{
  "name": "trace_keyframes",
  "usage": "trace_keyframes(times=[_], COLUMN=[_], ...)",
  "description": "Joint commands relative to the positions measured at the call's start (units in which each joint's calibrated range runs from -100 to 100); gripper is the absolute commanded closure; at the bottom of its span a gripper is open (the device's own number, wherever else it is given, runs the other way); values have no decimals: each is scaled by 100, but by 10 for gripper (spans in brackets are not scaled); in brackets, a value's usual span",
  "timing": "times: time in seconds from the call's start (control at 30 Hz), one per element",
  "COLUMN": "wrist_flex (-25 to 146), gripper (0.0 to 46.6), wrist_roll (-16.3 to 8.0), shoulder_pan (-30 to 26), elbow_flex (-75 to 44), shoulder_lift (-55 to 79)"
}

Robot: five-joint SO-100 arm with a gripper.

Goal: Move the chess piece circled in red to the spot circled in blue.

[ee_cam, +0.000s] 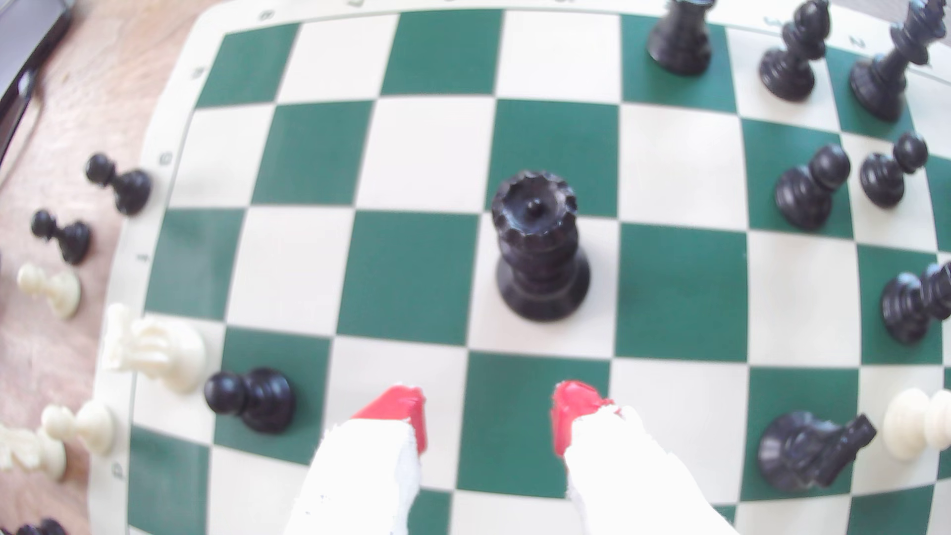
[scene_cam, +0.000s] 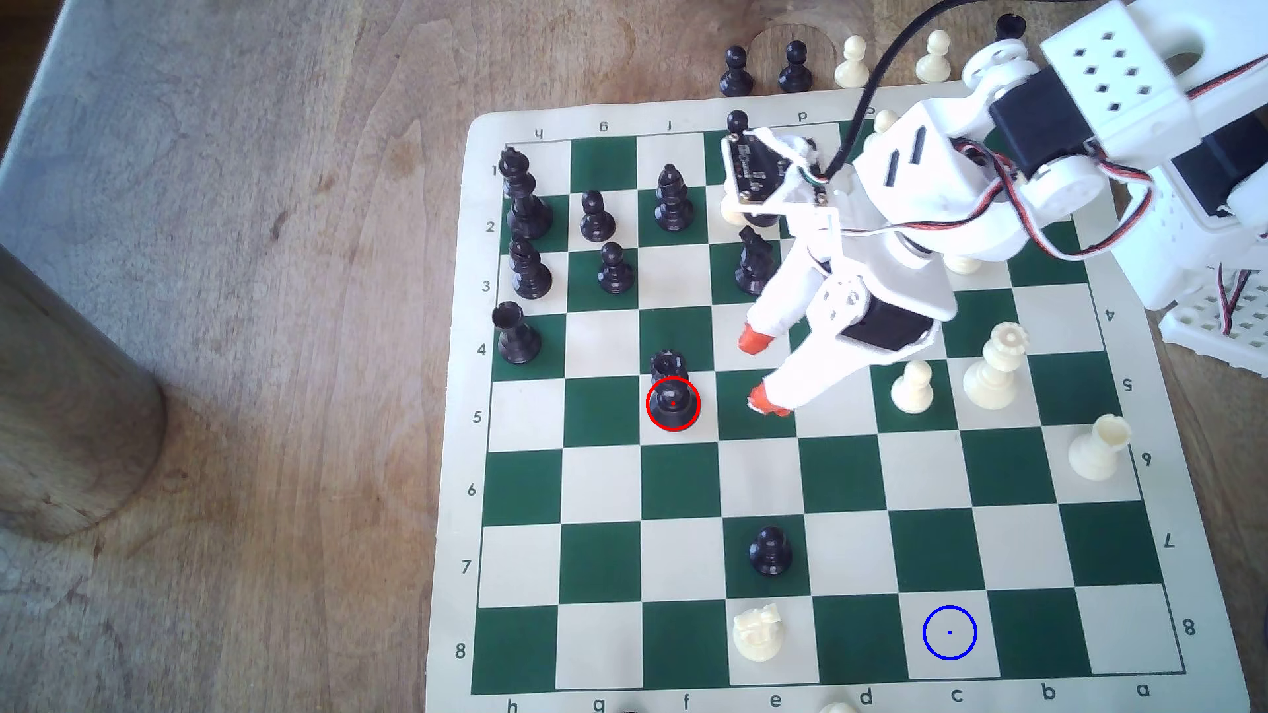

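The red-circled piece is a tall black queen (scene_cam: 672,394) with a notched crown, standing upright on a cream square in the f file, row 5. In the wrist view the queen (ee_cam: 539,252) stands just ahead of the fingers. My gripper (scene_cam: 761,370) is open, hovering about one square to the exterior view's right of the queen, its red-tipped fingertips (ee_cam: 399,411) apart with nothing between them. The blue-circled spot (scene_cam: 949,633) is a bare cream square in the c file, row 8, near the board's front edge.
A black pawn (scene_cam: 770,550) stands on e7 and a white knight (scene_cam: 757,632) on e8, between queen and blue ring. White pawn (scene_cam: 912,387), white queen (scene_cam: 996,367) and white rook (scene_cam: 1098,447) stand at the exterior view's right. Black pieces crowd rows 1–4 at the left.
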Motion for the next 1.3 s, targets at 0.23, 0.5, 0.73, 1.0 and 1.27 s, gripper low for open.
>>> trace_keyframes(times=[0.23,0.5,0.73,1.0,1.27], wrist_flex=[-435,-616,-771,-820,-853], gripper=[331,309,298,303,311], wrist_roll=[-5,-88,-137,-176,-176], shoulder_pan=[181,174,174,134,87], elbow_flex=[-1082,-1282,-1363,-1653,-1662], shoulder_lift=[724,944,1106,1233,1301])
